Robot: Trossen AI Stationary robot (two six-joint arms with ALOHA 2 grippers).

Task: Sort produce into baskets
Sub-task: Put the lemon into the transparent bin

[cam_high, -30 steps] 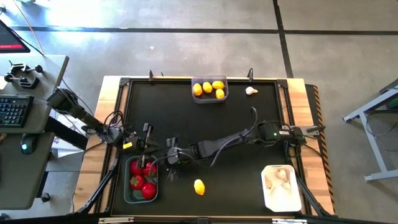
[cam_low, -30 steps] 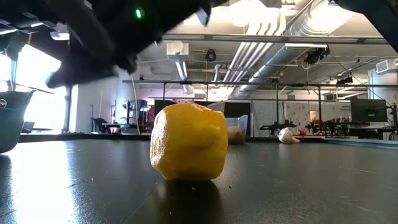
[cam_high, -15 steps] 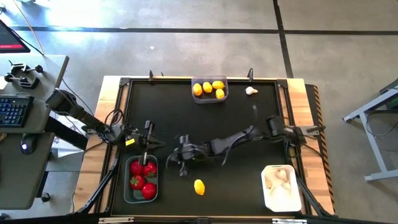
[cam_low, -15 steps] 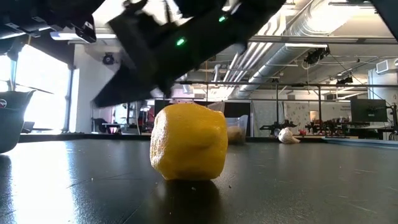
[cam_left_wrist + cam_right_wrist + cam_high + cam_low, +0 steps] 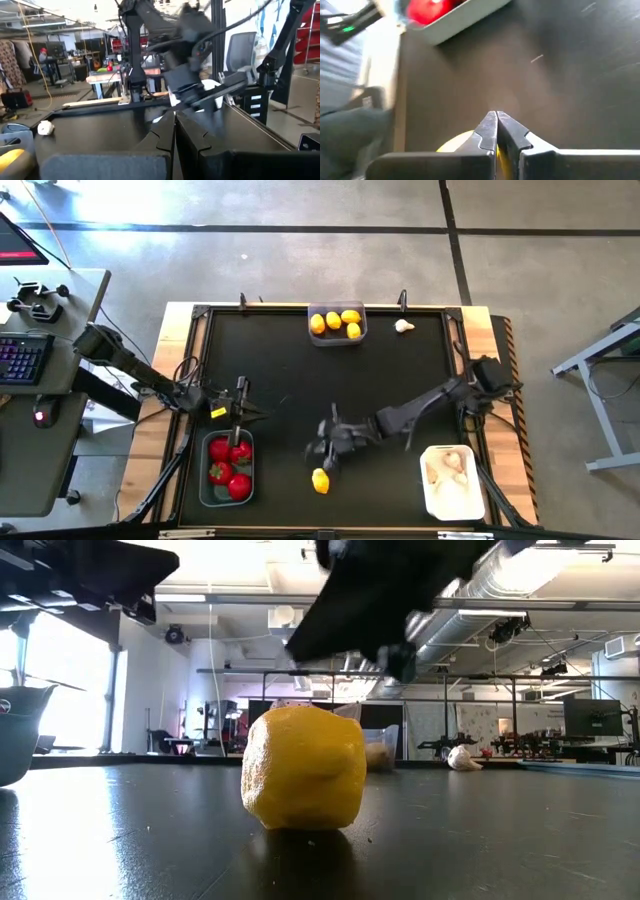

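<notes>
A loose yellow lemon [image 5: 320, 480] rests on the black table near its front edge; it fills the low view [image 5: 303, 768]. My right gripper [image 5: 325, 448] hovers shut and empty just above and beyond it, and the lemon shows under its fingers in the right wrist view [image 5: 451, 145]. My left gripper [image 5: 245, 412] is shut and empty just beyond the grey basket [image 5: 205, 480] of red fruits [image 5: 228, 468]. A far basket [image 5: 362, 320] holds several lemons. A white basket [image 5: 478, 490] at the front right holds garlic bulbs. One garlic bulb [image 5: 403, 326] lies loose at the far right.
The middle of the black table is bare between the baskets. Raised black rails [image 5: 480, 360] border the table. The right arm [image 5: 430, 402] stretches across from the right side. A desk with a keyboard [image 5: 25, 360] stands left of the table.
My right gripper has gone from beside the red-fruit basket toward the table's right and slightly toward its near edge, ending above the loose lemon. The lemon has not moved.
</notes>
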